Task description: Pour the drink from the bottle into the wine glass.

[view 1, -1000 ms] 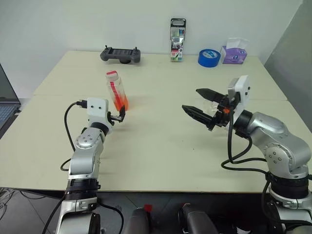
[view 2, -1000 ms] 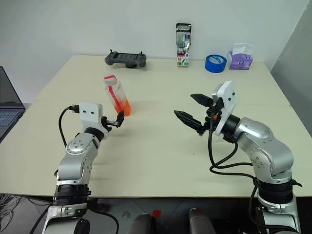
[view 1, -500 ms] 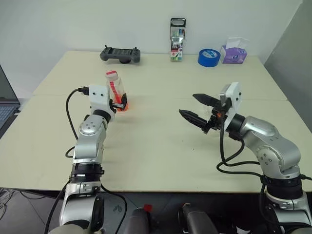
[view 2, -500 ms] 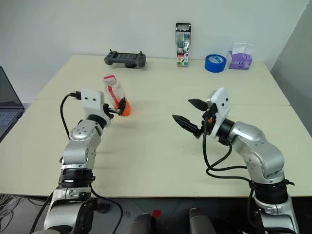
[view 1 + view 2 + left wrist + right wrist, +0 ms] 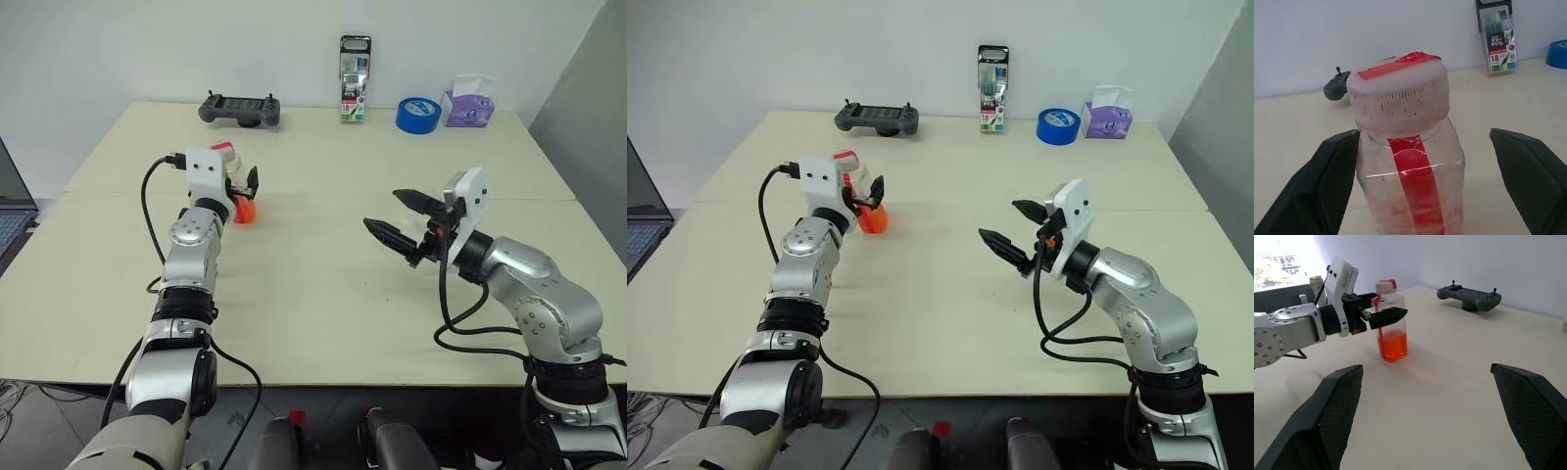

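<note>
Toward the left half of the surface (image 5: 323, 294), well back from its near edge, the bottle (image 5: 1390, 333) stands upright between the wide-open fingers of the left tool (image 5: 242, 184), gripped by neither. Orange drink (image 5: 1393, 346) fills its lower part; a red strip runs up to the white cap. Bare tabletop separates it from the right tool (image 5: 400, 217), open and empty. On the pen pack (image 5: 1496, 36), "18" is legible.

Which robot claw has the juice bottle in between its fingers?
The left gripper. Its open fingers sit either side of the bottle, near the cap. The right gripper is open and empty.
</note>
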You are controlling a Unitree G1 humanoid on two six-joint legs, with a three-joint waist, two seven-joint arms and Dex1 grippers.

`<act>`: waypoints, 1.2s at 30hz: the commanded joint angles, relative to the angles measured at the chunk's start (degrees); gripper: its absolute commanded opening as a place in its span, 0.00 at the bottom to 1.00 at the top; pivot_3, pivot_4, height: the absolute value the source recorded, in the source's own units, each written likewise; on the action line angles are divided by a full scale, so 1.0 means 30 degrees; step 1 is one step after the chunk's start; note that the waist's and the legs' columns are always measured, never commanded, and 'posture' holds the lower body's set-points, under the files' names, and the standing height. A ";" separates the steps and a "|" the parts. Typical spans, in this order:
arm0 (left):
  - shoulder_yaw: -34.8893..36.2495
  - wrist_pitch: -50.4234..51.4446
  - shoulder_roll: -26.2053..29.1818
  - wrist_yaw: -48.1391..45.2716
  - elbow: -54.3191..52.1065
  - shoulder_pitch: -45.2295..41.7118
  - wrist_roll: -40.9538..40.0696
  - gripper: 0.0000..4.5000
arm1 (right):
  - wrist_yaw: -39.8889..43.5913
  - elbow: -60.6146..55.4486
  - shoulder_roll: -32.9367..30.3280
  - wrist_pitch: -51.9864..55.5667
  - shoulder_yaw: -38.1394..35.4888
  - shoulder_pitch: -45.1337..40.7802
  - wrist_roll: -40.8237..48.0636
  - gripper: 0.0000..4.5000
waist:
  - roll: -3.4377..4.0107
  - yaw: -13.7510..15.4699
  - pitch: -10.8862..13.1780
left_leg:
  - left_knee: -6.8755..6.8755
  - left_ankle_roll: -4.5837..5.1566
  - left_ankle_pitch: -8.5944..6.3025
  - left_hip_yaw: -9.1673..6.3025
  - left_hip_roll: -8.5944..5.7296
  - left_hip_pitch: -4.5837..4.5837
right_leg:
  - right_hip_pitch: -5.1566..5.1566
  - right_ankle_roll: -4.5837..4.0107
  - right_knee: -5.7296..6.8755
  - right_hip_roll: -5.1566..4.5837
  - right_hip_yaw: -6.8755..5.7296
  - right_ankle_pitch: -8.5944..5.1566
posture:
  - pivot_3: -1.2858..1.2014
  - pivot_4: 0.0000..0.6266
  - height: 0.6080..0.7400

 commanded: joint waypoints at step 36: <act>0.0327 -0.2017 0.0417 -0.0542 0.1415 -0.1069 -0.0551 0.39 | -0.0781 -0.0689 0.0099 -0.0905 -0.0015 -0.0138 -0.0695 1.00 | -0.0004 -0.0012 0.0002 | 0.0004 0.0000 0.0000 -0.0016 -0.0001 -0.0013 | -0.0003 -0.0001 0.0004 0.0008 -0.0021 0.0002 | 0.52 0.24 1.00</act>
